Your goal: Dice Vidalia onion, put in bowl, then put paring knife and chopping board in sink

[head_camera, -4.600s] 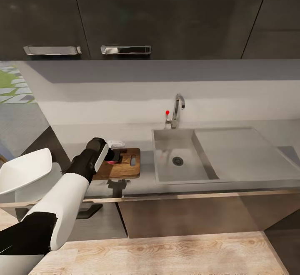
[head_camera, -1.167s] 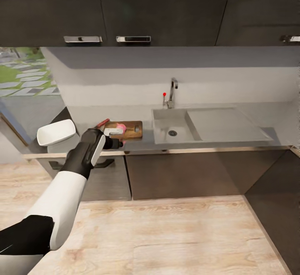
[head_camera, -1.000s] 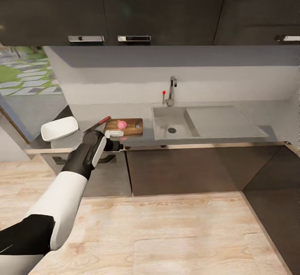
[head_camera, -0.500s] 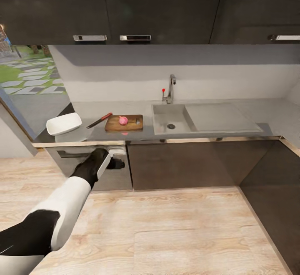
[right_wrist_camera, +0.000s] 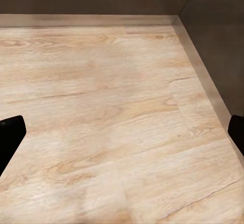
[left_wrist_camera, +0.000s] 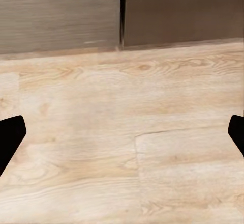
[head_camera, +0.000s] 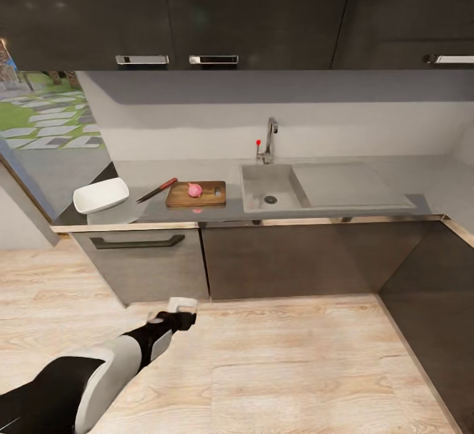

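We stand back w/ left gripper [head_camera: 179,312] wide open, empty; right gripper [right_wrist_camera: 122,132] likewise. Next: grasp paring knife [head_camera: 157,190], 9 o'clock of Vidalia onion [head_camera: 194,189] on chopping board [head_camera: 195,194], by its red handle.

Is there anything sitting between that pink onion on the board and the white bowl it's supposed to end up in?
Yes, one thing: the paring knife lies on the countertop between the chopping board, where the onion sits, and the bowl. It lies flat and slim, so carrying the pieces over it should be easy.
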Tool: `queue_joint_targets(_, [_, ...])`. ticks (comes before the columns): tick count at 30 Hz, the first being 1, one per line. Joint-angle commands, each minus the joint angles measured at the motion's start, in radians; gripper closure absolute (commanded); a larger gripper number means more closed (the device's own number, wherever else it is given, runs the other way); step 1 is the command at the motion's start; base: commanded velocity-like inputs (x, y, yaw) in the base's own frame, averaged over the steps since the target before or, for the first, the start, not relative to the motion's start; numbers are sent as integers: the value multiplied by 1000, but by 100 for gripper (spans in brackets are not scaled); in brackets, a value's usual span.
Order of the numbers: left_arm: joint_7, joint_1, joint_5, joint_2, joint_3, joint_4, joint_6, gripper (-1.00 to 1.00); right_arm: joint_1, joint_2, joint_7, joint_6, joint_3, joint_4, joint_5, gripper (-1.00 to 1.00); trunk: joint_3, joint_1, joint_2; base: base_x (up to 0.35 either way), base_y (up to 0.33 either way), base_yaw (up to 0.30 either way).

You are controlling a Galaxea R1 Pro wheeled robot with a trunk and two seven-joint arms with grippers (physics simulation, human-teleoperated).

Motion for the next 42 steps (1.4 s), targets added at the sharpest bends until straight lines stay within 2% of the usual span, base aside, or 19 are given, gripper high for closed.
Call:
queue_joint_targets(1, [3, 18, 3, 1, -6, 6, -41, -100, -1, 0, -7, -1, -5, 0, 11, -100, -2, 1, -2, 0, 0, 0])
queue_joint_targets(3, [6, 101, 4, 3, -6, 9, -173, -100, -1, -1, -6, -2, -4, 0, 11, -100, -2, 1, -2, 0, 0, 0])
queue_joint_targets(4, [8, 186, 4, 8, -6, 11, -286, -100, -1, -2, -6, -2, -3, 0, 12, -100, -2, 1, -2, 0, 0, 0])
queue_joint_targets(5, [8, 231, 4, 13, -6, 11, -334, -100, -1, -3, -6, -2, -2, 0, 12, -100, -2, 1, -2, 0, 0, 0])
queue_joint_targets(8, [9, 315, 4, 24, -6, 12, -437, -100, -1, -4, -6, -3, -3, -1, 12, -100, -2, 1, -2, 0, 0, 0])
queue_joint_targets(9, [9, 370, 4, 30, -6, 13, -540, -100, -1, -5, -6, -3, -3, -1, 12, -100, -2, 1, -2, 0, 0, 0])
queue_joint_targets(10, [14, 414, 4, 34, -6, 13, -671, -100, -1, -7, -5, -4, -3, -1, 12, -100, -2, 1, -2, 0, 0, 0])
queue_joint_targets(11, [27, 439, 4, 35, -6, 13, -760, -100, -1, -8, -5, -4, -3, -1, 12, -100, -2, 1, -2, 0, 0, 0])
queue_joint_targets(13, [87, 487, 4, 35, -6, 13, -901, -100, -1, -11, -4, -4, -2, -1, 12, -100, -2, 1, -2, 0, 0, 0])
queue_joint_targets(15, [204, 517, 4, 33, -7, 13, -969, -100, -1, -12, -3, -6, -1, -1, 13, -100, -2, 1, -2, 0, 0, 0])
queue_joint_targets(16, [308, 529, 3, 33, -7, 13, -977, -100, -1, -11, -2, -8, 1, -1, 13, -100, -2, 1, -2, 0, 0, 0])
queue_joint_targets(17, [366, 533, 3, 32, -7, 13, -977, -100, -1, -11, 3, -9, 1, -1, 13, -100, -2, 1, -2, 0, 0, 0])
queue_joint_targets(18, [405, 536, 2, 33, -8, 13, -977, -100, -1, -11, 11, -9, 2, -1, 14, -100, -2, 1, -2, 0, 0, 0])
queue_joint_targets(21, [444, 539, 2, 33, -8, 12, -977, -100, -1, -11, 41, -10, 1, -1, 14, -100, -2, 1, -2, 0, 0, 0])
queue_joint_targets(24, [460, 541, 1, 33, -8, 12, -977, -100, -1, -11, 81, -10, 1, -1, 14, -100, -2, 1, -2, 0, 0, 0])
queue_joint_targets(28, [461, 542, 1, 33, -8, 12, -977, -100, -1, -11, 100, -10, 0, -1, 13, -100, -2, 1, -2, 0, 0, 0])
queue_joint_targets(42, [456, 543, 1, 32, -8, 10, -977, -100, -1, -14, 107, -10, -1, -2, 14, -100, -2, 1, -2, 0, 0, 0])
